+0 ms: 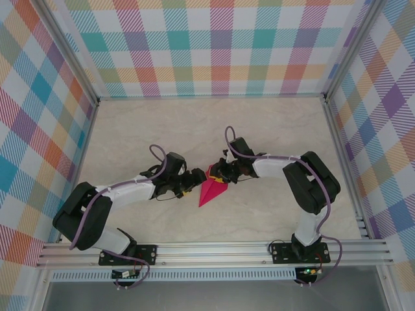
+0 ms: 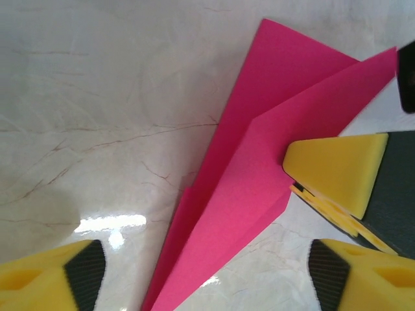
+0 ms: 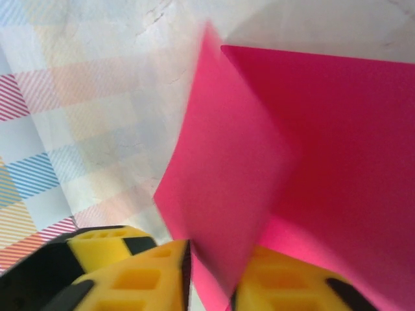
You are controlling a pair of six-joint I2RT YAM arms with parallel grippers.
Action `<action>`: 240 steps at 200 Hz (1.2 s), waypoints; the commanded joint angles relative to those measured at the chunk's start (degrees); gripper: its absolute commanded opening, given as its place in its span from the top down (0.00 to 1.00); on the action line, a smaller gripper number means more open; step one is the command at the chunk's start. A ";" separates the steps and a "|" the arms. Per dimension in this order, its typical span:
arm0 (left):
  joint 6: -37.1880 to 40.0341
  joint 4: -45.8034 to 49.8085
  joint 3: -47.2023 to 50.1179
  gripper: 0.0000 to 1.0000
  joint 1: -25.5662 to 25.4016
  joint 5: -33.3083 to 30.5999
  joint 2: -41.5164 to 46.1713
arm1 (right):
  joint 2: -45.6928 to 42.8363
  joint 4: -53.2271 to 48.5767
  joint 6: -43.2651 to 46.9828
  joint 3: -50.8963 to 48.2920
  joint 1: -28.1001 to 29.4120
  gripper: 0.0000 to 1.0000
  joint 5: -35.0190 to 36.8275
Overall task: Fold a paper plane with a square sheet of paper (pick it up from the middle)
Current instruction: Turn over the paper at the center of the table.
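Observation:
The paper plane (image 1: 211, 193) is a folded magenta-pink dart on the marble table, with its point toward the near edge. In the left wrist view the paper plane (image 2: 259, 168) lies flat between the wide-apart yellow fingers of my open left gripper (image 2: 204, 272), which touches nothing. My left gripper (image 1: 193, 183) sits just left of the plane. My right gripper (image 1: 219, 173) is at the plane's wide far end. In the right wrist view my right gripper (image 3: 211, 278) is closing on a raised flap of the paper plane (image 3: 259, 149). One right finger (image 2: 331, 172) rests on the paper.
Checkered walls (image 1: 214, 45) enclose the table (image 1: 162, 129) on three sides. An aluminium rail (image 1: 214, 249) runs along the near edge by the arm bases. Bare marble extends behind and to both sides of the grippers.

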State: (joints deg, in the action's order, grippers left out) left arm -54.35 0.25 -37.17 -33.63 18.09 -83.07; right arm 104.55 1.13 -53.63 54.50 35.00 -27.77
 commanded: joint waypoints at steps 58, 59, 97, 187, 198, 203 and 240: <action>-0.89 -7.95 2.32 0.08 6.14 12.94 2.54 | -4.11 5.78 0.08 -0.36 -1.95 0.96 -5.38; -0.87 -8.01 2.34 0.08 6.22 13.03 2.59 | -4.23 5.89 0.09 -0.32 -2.04 0.96 -5.59; -0.16 -11.91 2.97 0.03 8.75 17.25 6.30 | -9.68 7.74 0.32 2.01 -5.57 0.96 -13.25; -10.41 -31.15 3.14 0.09 9.00 24.41 8.19 | -8.76 10.27 -4.04 8.32 -7.04 0.95 -22.86; -9.94 -31.50 3.22 0.14 8.93 24.15 8.95 | -8.46 10.19 -4.27 8.43 -7.12 0.95 -23.20; -9.59 -31.57 3.24 0.16 8.93 23.98 9.38 | -8.34 10.23 -4.38 8.35 -7.22 0.95 -23.41; -7.71 -29.77 3.33 0.41 8.95 22.11 11.29 | -7.49 8.33 -3.83 8.37 -7.23 0.95 -24.69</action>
State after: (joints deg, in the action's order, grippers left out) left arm -62.98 -27.44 -34.41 -25.67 40.62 -73.71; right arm 95.61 9.21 -57.30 61.54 28.10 -49.76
